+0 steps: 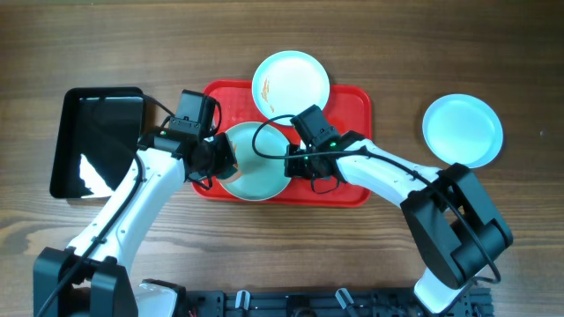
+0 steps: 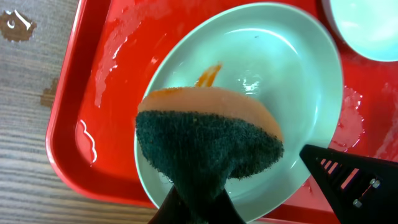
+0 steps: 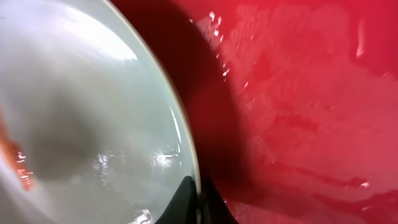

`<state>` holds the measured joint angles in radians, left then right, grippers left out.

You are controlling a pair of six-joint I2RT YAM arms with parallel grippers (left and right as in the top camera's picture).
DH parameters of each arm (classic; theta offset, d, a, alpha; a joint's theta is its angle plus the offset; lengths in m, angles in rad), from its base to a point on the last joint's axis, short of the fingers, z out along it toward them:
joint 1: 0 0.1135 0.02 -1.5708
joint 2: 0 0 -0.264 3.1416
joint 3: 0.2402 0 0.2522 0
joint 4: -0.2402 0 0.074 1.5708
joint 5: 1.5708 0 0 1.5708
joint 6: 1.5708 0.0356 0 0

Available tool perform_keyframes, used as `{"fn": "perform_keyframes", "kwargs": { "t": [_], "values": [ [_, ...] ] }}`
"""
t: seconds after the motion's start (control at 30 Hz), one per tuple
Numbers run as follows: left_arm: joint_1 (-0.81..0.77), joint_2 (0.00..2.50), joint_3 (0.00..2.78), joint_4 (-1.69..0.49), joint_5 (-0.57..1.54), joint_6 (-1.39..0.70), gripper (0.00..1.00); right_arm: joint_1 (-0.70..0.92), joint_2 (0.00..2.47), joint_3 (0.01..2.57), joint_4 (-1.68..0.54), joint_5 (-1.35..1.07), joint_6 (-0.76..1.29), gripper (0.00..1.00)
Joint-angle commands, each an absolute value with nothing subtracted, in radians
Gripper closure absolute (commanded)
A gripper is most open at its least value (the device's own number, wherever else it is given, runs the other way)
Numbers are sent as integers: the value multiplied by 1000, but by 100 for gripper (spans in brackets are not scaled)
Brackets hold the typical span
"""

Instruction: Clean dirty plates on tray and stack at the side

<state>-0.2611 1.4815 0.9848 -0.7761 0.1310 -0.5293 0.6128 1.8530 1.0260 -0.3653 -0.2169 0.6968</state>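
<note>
Right jaws pinch plate [image 1: 256,172] rim at 3 o'clock | left jaws clamp sponge [image 2: 208,137] at plate's 9 o'clock | you scrub inward.

Glossy black tray [image 1: 97,132] at the wooden table's [image 1: 441,53] left; orange sponge [image 2: 208,134], dark-green scouring face.
</note>
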Motion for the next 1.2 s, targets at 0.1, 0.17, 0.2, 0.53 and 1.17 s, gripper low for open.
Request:
{"fn": "perform_keyframes", "kwargs": {
  "t": [0.1, 0.17, 0.2, 0.53, 1.17],
  "values": [
    [-265, 1486, 978, -722, 177, -501, 96, 620, 1844, 1032, -349, -141, 654, 95],
    [-269, 1487, 978, -705, 210, -501, 96, 620, 1844, 1032, -347, -141, 656, 89],
    [-274, 1487, 978, -698, 213, -501, 96, 620, 1844, 1032, -345, -142, 656, 87],
    [-353, 1511, 978, -676, 185, -501, 96, 620, 1843, 1032, -223, -275, 670, 96],
    [-356, 1573, 978, -680, 121, -501, 96, 620, 1844, 1032, -263, -214, 688, 70]
  ]
}}
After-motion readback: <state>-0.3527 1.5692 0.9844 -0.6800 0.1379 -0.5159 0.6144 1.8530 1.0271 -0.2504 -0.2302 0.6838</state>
